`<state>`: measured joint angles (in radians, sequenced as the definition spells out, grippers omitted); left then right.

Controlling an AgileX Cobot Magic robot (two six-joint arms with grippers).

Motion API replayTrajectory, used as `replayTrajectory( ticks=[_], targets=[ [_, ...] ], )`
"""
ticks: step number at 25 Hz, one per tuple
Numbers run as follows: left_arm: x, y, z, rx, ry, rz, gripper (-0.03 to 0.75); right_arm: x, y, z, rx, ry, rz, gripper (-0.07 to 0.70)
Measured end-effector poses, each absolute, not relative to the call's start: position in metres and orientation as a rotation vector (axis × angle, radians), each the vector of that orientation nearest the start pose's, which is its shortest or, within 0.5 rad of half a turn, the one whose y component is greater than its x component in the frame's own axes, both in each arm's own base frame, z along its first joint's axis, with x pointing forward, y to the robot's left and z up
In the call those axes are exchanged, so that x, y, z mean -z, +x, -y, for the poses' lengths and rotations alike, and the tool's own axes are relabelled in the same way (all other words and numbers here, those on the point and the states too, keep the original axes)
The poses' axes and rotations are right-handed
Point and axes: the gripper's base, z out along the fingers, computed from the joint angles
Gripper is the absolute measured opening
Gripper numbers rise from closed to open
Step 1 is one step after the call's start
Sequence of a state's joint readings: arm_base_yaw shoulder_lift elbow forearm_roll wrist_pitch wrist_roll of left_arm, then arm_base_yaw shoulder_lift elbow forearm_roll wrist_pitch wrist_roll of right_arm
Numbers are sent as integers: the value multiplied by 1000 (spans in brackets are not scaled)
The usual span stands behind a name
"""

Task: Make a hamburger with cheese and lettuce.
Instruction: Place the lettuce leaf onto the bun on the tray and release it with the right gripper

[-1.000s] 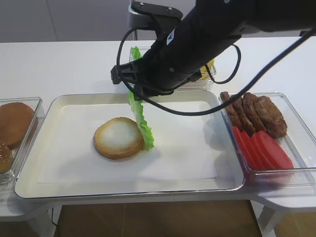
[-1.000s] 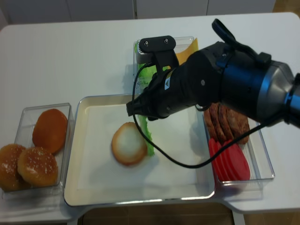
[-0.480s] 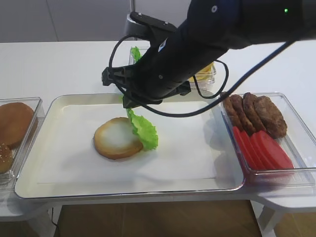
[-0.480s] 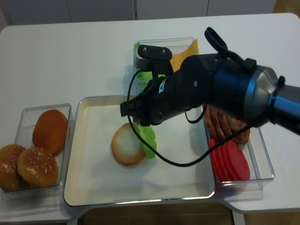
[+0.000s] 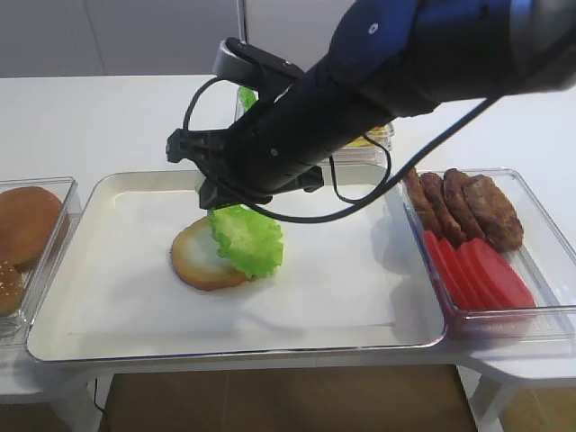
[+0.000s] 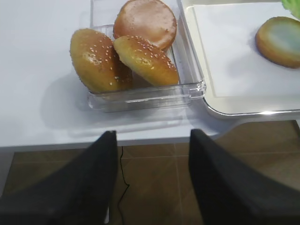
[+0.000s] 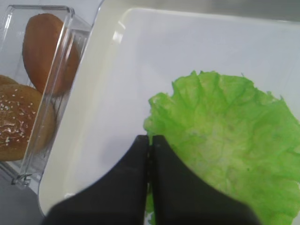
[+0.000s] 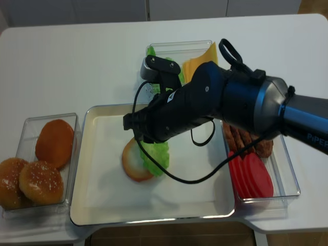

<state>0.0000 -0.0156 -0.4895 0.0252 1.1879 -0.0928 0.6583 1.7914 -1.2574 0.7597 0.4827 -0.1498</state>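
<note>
The hamburger is a flat bun half (image 5: pixel 192 264) with a pale cut face, lying on the white tray (image 5: pixel 90 315). A green ruffled lettuce leaf (image 5: pixel 246 241) drapes over the bun's right part. My right gripper (image 7: pixel 151 138) is shut on the back edge of this lettuce (image 7: pixel 229 154), just above the bun, which the leaf hides in the right wrist view. Cheese (image 8: pixel 197 62) sits in the clear box behind the tray. My left gripper (image 6: pixel 152 133) hangs open and empty off the table's front edge, left of the bun half (image 6: pixel 280 41).
A clear box at the left holds domed brown buns (image 6: pixel 126 51). A box at the right holds patties (image 5: pixel 468 202) and tomato slices (image 5: pixel 477 270). More lettuce (image 8: pixel 150 51) stands in the back box beside the cheese. The right arm (image 5: pixel 378 81) reaches across the tray.
The right gripper moved left and lower with the lettuce. The leaf hung on edge beside the bun before; it now spreads over the bun's right part.
</note>
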Motion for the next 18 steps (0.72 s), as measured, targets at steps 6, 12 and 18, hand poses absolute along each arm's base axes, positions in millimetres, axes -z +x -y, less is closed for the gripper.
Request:
replayTrajectory(
  ticks=[6, 12, 18],
  targets=[
    [-264, -12, -2, 23, -104, -2164, 369, -240, 294, -267, -959, -307, -2512, 2],
    [-264, -12, -2, 23, -104, -2164, 369, -239, 294, -267, -957, -324, -2509, 2],
    [-264, -12, -2, 23, -104, -2164, 369, -239, 294, -267, -955, -329, -2507, 2]
  ],
)
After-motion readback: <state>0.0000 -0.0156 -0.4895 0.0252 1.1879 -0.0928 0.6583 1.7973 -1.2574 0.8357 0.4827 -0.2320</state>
